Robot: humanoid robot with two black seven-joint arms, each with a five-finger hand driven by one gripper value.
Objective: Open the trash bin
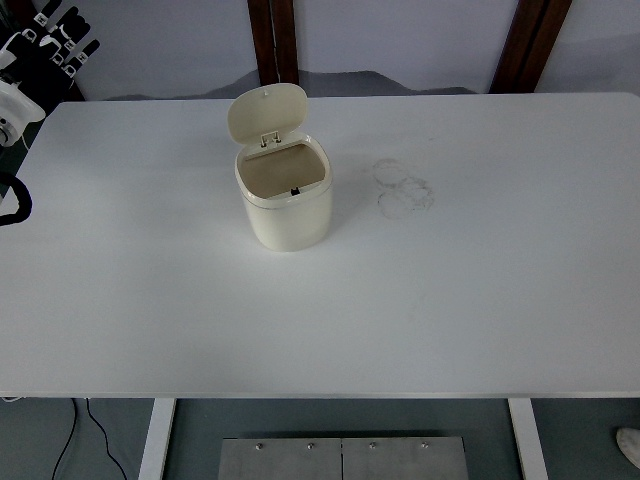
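A: Report the lower part of the frame.
B: The near edge of the table (320, 392) runs across the bottom. Below it two white legs (158, 438) and a grey metal plate (342, 457) show. A black cable (92, 425) hangs at lower left.

A: Report the table surface.
B: White and flat. Faint ring marks (402, 187) lie right of centre, in the upper half.

A: Locate the bin.
B: The bin (285, 195) stands upright on the table, left of centre, in the upper half of the frame, well apart from the ring marks. Colour: cream. Its lid (264, 113) is raised on the rear hinge and stands nearly upright behind the opening. The interior is exposed and looks brownish.

A: Is anything in contact with the bin?
B: No. Only the table beneath it.

A: Report the left hand.
B: The left hand (48, 45) is at the upper left corner of the frame, beyond the table's far left corner and well apart from the bin. Black fingers (70, 30) with white markings are extended and slightly spread. It holds nothing. The white wrist section (14, 105) sits at the left edge just below it.

A: Report the far background.
B: Two dark wooden posts (272, 40) stand against a pale wall (400, 40), beyond the far edge.
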